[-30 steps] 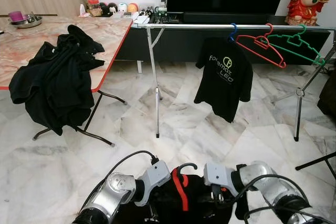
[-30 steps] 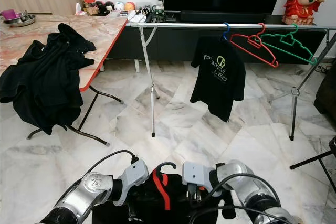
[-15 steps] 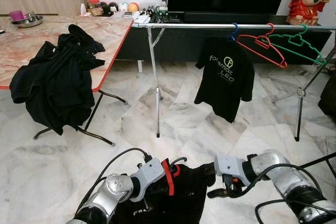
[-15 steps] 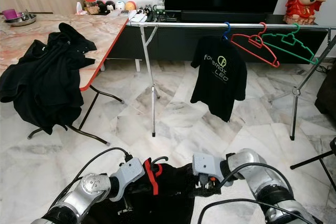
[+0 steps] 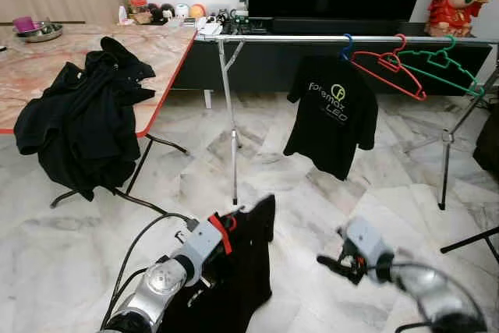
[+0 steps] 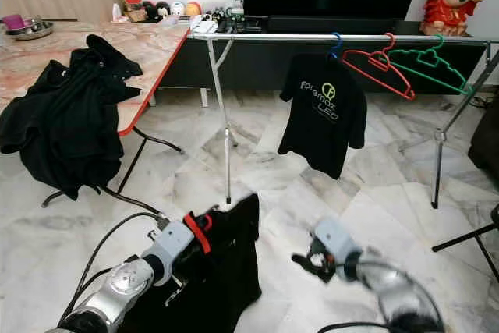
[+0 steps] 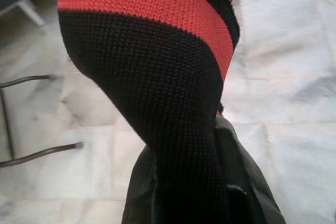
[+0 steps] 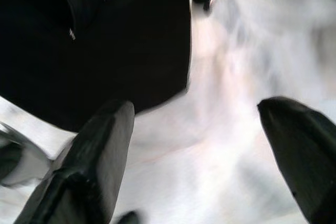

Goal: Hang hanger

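Marble floor [image 5: 296,193]; rail [image 5: 312,38]: three hangers, one shirt [image 5: 331,115].

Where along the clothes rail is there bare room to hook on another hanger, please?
The rail is bare from its left end to the blue hanger carrying the hung black T-shirt. Right of that it is crowded: the red hanger and green hanger overlap.

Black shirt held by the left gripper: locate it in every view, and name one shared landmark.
Left eye view: black shirt hangs low centre from the left gripper.
Right eye view: low centre, left of the right gripper.
Left wrist view: its red-striped collar, close up.
Right wrist view: dark cloth beyond the open fingers, likely the shirt.
Shared landmark: marble floor.
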